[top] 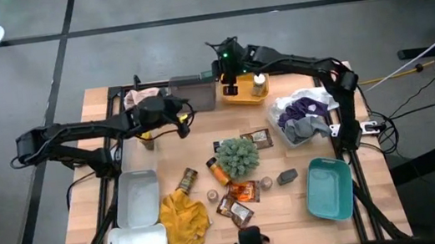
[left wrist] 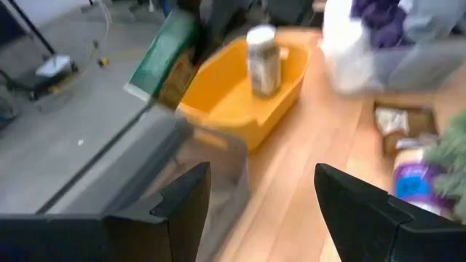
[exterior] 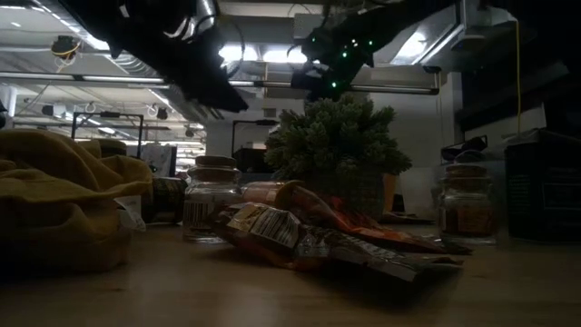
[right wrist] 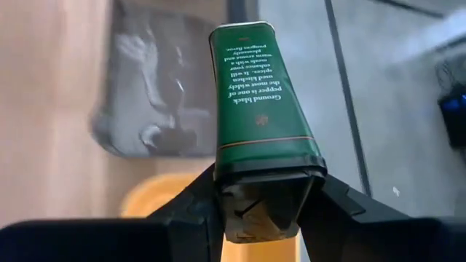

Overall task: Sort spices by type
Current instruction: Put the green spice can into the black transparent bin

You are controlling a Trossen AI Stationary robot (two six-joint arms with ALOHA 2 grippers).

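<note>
Packets (top: 242, 193) and jars near the plant ball (top: 238, 155) unsorted, our left gripper (top: 182, 120) idle with fingers apart mid-left, right gripper (right wrist: 266, 191) clamped on green tin (right wrist: 258, 94) over far yellow bin (top: 241, 94); next we lower, release beside the jar (left wrist: 263, 60).

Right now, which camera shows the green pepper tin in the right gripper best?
The right wrist view: the green tin fills it, label readable, clamped by the right gripper. Left wrist view shows it blurred; the high view, barely; the low view, not discernibly.
</note>
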